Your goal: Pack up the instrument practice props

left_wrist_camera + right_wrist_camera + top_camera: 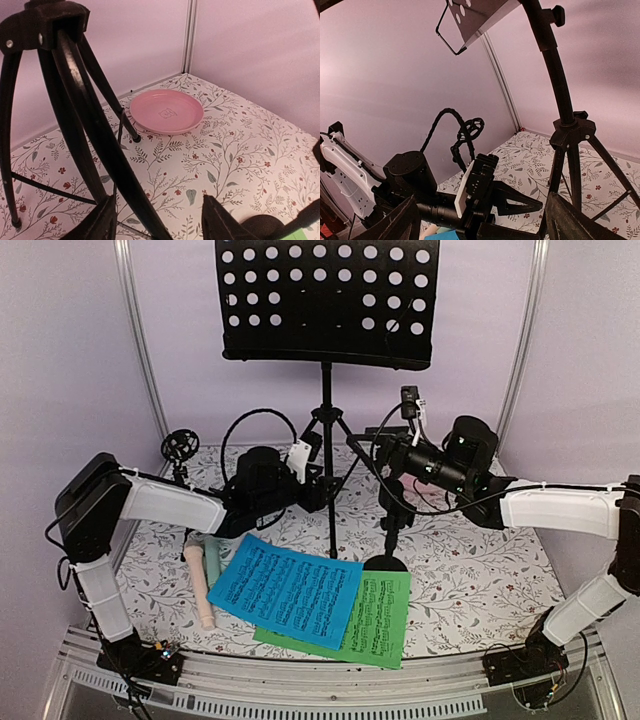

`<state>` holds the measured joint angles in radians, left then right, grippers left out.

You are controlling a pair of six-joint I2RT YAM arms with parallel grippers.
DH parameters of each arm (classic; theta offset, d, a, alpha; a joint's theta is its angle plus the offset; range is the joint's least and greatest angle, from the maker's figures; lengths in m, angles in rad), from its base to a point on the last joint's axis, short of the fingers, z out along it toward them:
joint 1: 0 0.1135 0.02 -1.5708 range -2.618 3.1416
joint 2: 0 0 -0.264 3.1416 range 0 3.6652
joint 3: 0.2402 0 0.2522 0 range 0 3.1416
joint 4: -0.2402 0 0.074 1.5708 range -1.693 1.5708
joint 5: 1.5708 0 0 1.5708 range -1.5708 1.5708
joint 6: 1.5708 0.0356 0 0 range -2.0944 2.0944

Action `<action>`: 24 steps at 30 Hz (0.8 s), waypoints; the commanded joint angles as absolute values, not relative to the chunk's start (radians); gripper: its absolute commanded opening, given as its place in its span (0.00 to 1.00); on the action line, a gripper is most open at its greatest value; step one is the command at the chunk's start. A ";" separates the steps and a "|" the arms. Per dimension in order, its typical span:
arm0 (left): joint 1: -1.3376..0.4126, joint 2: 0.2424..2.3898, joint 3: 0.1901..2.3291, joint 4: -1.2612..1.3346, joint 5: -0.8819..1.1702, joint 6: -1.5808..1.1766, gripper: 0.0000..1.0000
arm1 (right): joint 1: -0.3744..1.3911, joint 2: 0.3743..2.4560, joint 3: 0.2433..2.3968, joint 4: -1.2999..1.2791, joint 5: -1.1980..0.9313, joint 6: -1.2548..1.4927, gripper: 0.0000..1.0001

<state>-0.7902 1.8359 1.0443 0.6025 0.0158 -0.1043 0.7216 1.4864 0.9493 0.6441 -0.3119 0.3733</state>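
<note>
The black perforated music rack [327,300] stands on its pole [328,470] and tripod legs at the back middle. My left gripper [320,488] is open at the tripod; in the left wrist view [160,222] one leg [100,150] runs between its jaws, close to the left finger [97,222]. My right gripper [362,445] is open and empty just right of the pole [560,85]. The blue sheet [285,590] overlaps the green sheet [378,618] at the front. The mint microphone [214,558] and pink microphone [198,585] lie at the left. One mic support [180,448] stands back left, another [396,525] under my right arm.
A round pink plate [166,111] lies on the flowered table cover to the right of the tripod, near the back corner. Pale purple walls close in the back and both sides. The right wrist view shows my left gripper [520,202] and its cable in front of the left wall.
</note>
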 commanded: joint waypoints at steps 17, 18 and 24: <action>-0.779 2.040 1.225 0.654 -0.075 -0.117 0.33 | 0.690 1.587 1.281 0.437 -0.212 0.200 0.93; -0.779 2.052 1.235 0.648 -0.085 -0.117 0.31 | 0.688 1.593 1.291 0.437 -0.219 0.199 0.93; -0.778 2.073 1.264 0.637 -0.105 -0.106 0.18 | 0.678 1.618 1.340 0.427 -0.256 0.196 0.92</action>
<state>-0.7868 2.0541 1.2396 0.6312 -0.0753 -0.1627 0.6868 1.6051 1.2884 0.4385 -0.2195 0.2115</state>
